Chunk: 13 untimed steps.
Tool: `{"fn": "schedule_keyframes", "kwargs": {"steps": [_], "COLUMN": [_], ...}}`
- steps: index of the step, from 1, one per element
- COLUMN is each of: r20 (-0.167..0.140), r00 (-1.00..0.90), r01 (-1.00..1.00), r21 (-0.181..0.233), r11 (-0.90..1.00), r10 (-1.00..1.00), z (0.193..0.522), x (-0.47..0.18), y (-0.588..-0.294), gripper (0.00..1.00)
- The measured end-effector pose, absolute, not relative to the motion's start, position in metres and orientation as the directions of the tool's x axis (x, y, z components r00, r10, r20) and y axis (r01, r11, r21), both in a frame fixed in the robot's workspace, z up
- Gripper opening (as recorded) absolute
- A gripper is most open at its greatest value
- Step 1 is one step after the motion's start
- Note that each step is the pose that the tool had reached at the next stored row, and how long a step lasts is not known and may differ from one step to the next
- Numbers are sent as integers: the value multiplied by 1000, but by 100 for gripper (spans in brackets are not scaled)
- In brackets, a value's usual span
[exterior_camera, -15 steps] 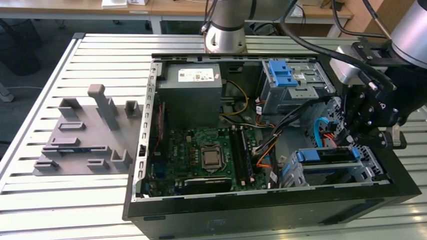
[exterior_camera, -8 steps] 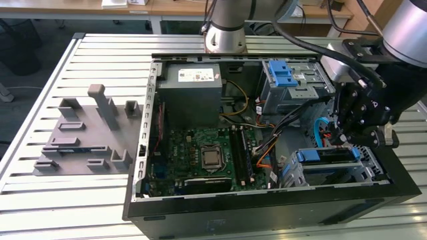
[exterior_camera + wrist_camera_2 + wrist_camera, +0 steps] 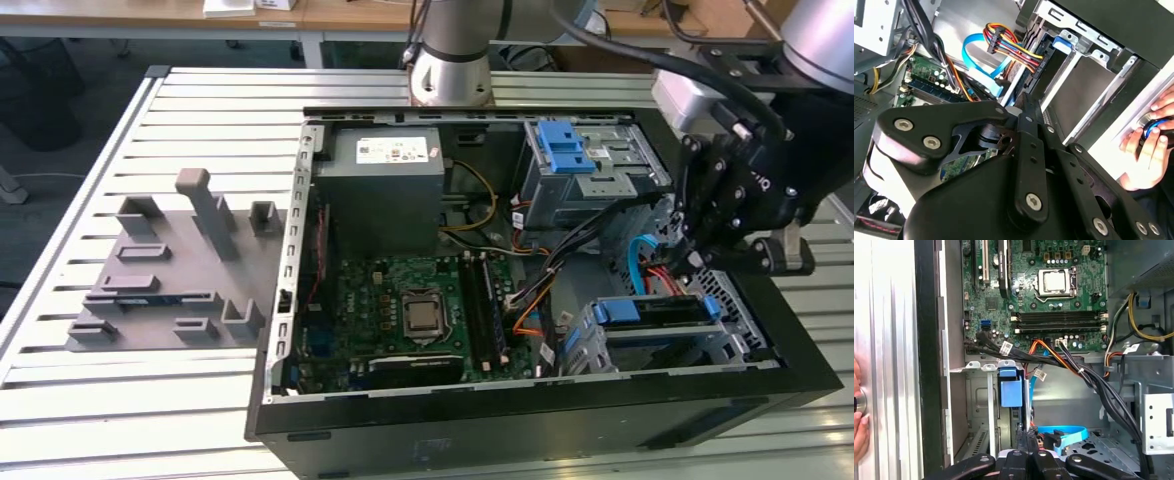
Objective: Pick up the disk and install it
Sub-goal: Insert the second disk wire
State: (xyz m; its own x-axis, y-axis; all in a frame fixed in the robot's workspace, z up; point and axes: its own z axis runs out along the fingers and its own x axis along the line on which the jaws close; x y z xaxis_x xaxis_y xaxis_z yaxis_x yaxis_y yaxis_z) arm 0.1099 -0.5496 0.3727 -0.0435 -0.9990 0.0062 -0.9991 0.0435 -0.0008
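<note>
case bay (image 3: 727, 345): disk (image 3: 651, 312) seemingly below jaws

Even, bright overhead light in the exterior view; slatted desk (image 3: 80, 200) shows pale glare, lower case interior falls dark. Second wrist view: black gripper (image 3: 1019, 150) linkage close and soft, overexposed white band at right edge. First wrist view: motherboard (image 3: 1054, 295) sharp and well lit, left metal strip washed out.
</note>
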Motion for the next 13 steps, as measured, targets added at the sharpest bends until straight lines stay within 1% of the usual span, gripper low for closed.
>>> {"fn": "schedule_keyframes", "kwargs": {"steps": [5, 13], "r20": [6, 5], "r00": [-44, -43], "r01": [-999, -999], "r21": [-1, -1], "r11": [44, 43], "r10": [-999, -999], "z": [380, 380], "x": [109, 109], "y": [-546, -539], "gripper": [11, 11]}}
